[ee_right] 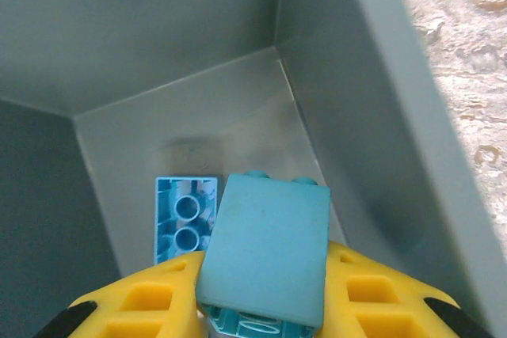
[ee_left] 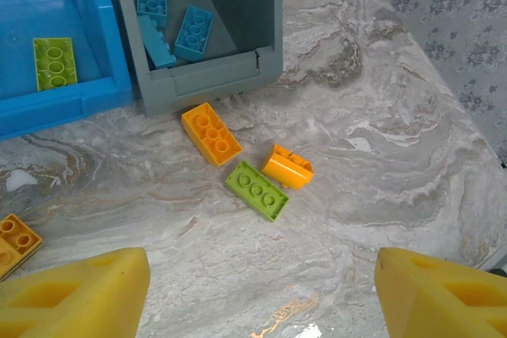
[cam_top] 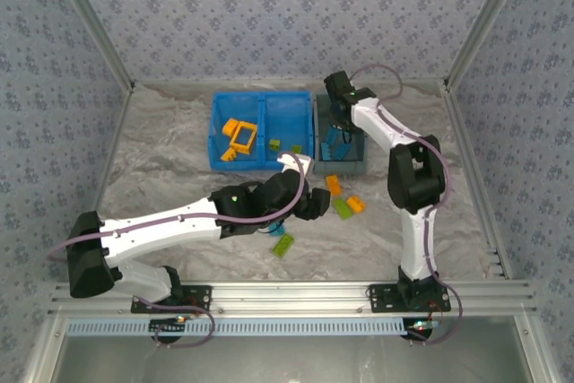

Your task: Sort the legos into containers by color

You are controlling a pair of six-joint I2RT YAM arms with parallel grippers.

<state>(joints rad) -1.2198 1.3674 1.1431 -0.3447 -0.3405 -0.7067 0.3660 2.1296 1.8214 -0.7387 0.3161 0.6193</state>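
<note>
Pinching a light blue lego (ee_right: 265,251) in the right gripper (ee_right: 261,310) inside the grey bin (ee_right: 142,53), left gripper (ee_left: 261,294) spread wide above an orange lego (ee_left: 211,133) on the table (ee_left: 380,156).

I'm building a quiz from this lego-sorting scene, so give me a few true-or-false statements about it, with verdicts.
1. The right gripper holds a light blue plastic brick over the inside of the grey plastic bin. True.
2. The left gripper is shut on an orange brick. False: it is open and holds nothing.
3. The open orange rectangular frame lies in the grey bin. False: it lies in the left compartment of the bright blue plastic bin.
4. An orange plastic brick and a lime green plastic brick lie loose on the marbled table. True.
</note>
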